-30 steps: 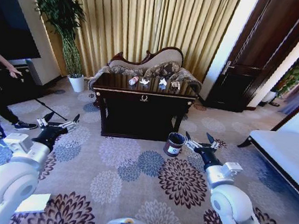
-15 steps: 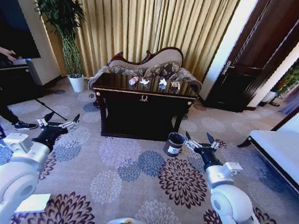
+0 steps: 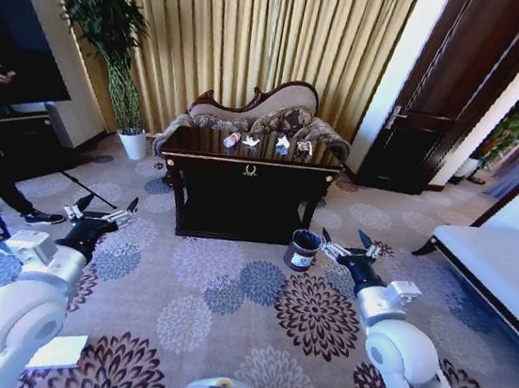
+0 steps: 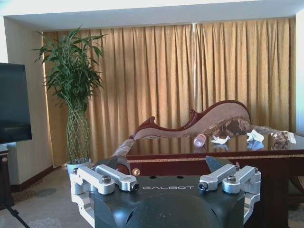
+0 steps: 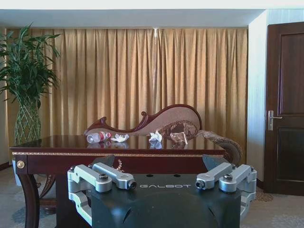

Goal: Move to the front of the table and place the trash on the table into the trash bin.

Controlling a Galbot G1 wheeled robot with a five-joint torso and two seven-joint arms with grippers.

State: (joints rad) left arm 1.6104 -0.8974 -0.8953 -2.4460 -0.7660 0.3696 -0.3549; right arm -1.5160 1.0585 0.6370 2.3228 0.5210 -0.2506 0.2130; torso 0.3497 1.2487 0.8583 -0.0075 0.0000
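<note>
The dark glossy table [image 3: 247, 185] stands ahead across the carpet, with gold trim along its edge. On its top lies the trash: a clear bottle [image 3: 232, 140] with a red cap on its side, and two white paper wads [image 3: 283, 143] and a brownish crumpled wrapper in a row beside it. The dark trash bin [image 3: 303, 250] sits on the floor by the table's front right leg. My left gripper [image 3: 104, 208] is open and empty, low at the left. My right gripper [image 3: 348, 242] is open and empty, just right of the bin. The wrist views show the bottle [image 4: 200, 140] [image 5: 98, 137] beyond the open fingers [image 4: 114, 178] [image 5: 113, 178].
A curved sofa [image 3: 270, 110] stands behind the table against gold curtains. A tall plant in a white pot [image 3: 134, 145] is at the back left, a dark door [image 3: 441, 103] at the back right, a white bench [image 3: 502, 266] to the right. Patterned carpet lies open before the table.
</note>
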